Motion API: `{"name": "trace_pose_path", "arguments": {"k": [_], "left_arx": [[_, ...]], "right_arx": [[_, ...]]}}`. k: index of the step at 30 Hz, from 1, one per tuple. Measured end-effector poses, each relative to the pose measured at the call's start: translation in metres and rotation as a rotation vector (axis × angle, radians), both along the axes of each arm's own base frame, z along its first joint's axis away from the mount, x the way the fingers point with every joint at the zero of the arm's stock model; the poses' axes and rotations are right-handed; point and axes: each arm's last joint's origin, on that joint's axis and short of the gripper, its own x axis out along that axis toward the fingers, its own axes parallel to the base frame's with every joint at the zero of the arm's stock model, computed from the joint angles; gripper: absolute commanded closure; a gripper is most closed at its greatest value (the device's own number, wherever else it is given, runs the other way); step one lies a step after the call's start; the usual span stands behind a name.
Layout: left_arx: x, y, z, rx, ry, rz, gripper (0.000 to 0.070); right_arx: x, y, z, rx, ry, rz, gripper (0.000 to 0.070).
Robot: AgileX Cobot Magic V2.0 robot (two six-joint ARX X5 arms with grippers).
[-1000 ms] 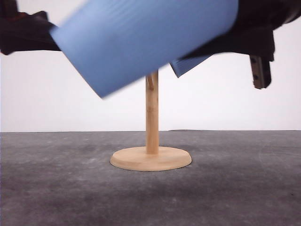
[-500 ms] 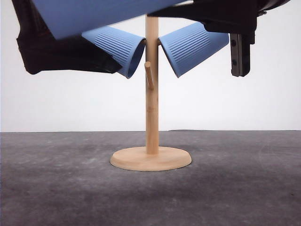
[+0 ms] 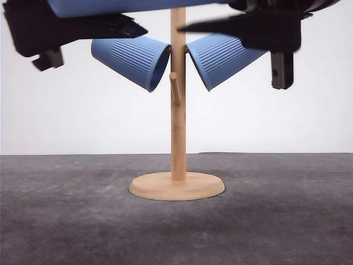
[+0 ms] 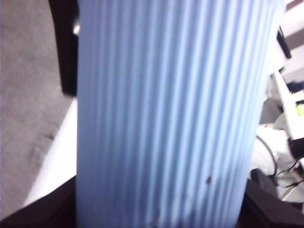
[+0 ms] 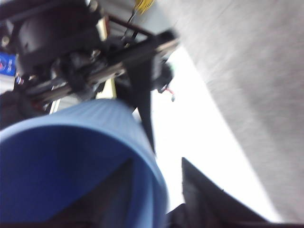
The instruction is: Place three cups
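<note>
- Wooden stand (image 3: 177, 132): upright post on a round base, on the dark grey worktop (image 3: 287, 221), centre of scene.
- Left hung cup (image 3: 132, 59): light blue, ribbed, on a peg left of the post, mouth tilted down toward the post.
- Right hung cup (image 3: 223, 58): same kind, on a peg right of the post, mouth down toward the post.
- One bare peg (image 3: 174, 87) lower on the post, angled up.
- Third cup (image 3: 118, 5): at the top edge, left of the post, above the left hung cup; ribbed wall close up in the left wrist view (image 4: 171, 118).
- Left gripper (image 3: 71, 27): jaws clamped on the third cup, dark parts either side of it.
- Right gripper (image 3: 259, 25): high, right of the post, over the right hung cup; cannot tell how its jaws stand. Its wrist view shows a blue rim (image 5: 142, 142) close by, blurred.
</note>
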Motion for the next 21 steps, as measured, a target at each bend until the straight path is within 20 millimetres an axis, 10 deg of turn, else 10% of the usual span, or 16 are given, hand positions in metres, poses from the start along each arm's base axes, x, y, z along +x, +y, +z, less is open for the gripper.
{"name": "trace_pose_path", "arguments": {"k": [21], "left_arx": [[0.016, -0.008, 0.016, 0.059, 0.589, 0.488, 0.0348]], "right_arx": [[0.038, -0.086, -0.011, -0.221, -0.176, -0.411, 0.0456]]}}
